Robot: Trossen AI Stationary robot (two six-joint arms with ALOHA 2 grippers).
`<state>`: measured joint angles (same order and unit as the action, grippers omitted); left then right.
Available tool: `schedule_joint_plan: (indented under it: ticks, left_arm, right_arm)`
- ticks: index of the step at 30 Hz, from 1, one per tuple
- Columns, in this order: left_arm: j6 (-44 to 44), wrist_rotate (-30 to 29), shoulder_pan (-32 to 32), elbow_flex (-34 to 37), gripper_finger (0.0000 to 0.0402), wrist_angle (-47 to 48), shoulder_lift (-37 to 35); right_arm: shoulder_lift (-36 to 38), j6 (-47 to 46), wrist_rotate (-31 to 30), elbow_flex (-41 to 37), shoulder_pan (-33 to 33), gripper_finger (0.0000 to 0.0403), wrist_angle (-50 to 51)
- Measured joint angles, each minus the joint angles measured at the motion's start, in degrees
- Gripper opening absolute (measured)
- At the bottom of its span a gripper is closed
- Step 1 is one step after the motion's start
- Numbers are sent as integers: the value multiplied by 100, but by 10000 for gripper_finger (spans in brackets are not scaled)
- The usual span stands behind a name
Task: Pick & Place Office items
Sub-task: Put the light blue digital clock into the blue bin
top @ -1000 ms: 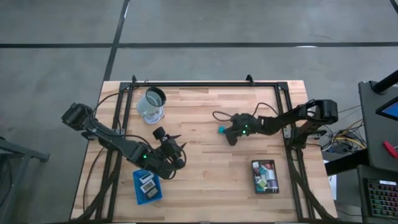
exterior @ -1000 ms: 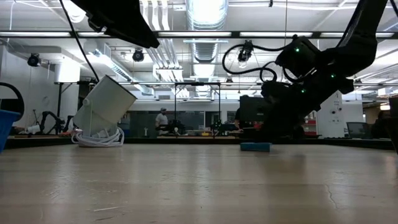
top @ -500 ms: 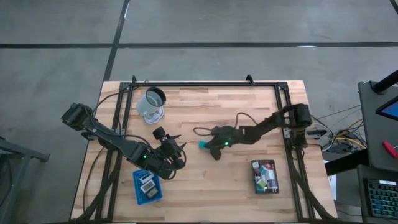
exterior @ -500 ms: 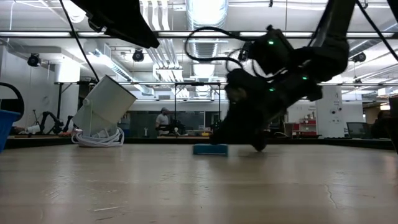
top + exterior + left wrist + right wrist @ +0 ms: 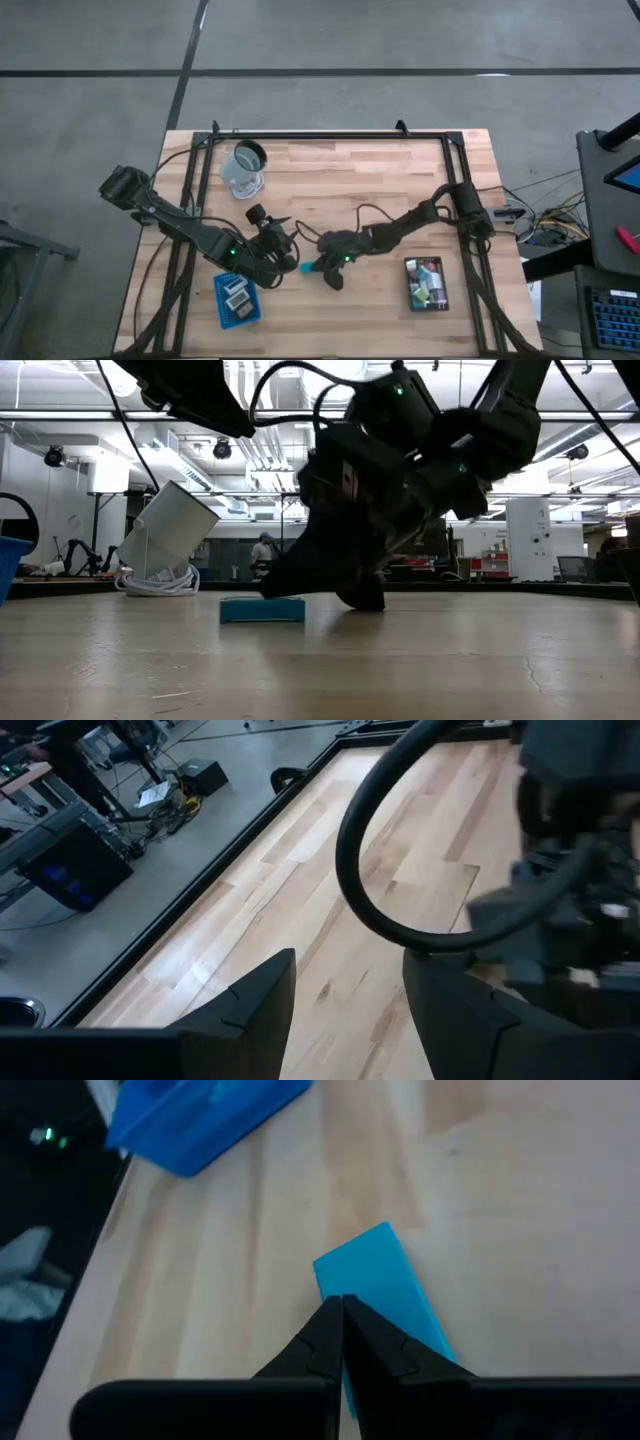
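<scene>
While the right claw (image 5: pixel 342 1302), fingers pressed together, touches a teal block (image 5: pixel 385 1285) on the worktop (image 5: pixel 380 190), the left claw (image 5: pixel 290 252) waits spread, empty, near the blue tray (image 5: pixel 221 298).

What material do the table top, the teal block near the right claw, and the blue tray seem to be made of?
Table top: wood, probably butcher-block, matte; pale planks with visible grain and seams.
Teal block: likely plastic or rubber, smooth and evenly coloured; the look leaves it open. The shut right claw sits at it.
Blue tray: probably plastic, uniform colour with thin straight walls.
</scene>
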<state>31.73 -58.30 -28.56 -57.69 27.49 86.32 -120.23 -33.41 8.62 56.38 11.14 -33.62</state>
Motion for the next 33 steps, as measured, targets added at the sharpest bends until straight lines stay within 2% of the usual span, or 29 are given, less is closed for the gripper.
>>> schedule_joint_plan:
  ticks: [8,19,25,33]
  left_arm:
    - [0,1,0,0,193,-4,0]
    - [0,2,4,2,193,-7,0]
    - [0,5,4,2,193,-8,0]
    - [0,22,4,11,193,-8,0]
  right_arm:
    - [48,309,23,422,102,8,558]
    - [365,376,-58,82,-151,8,588]
    - [840,551,-66,-207,-191,8,585]
    - [2113,972,-102,-837,-191,8,561]
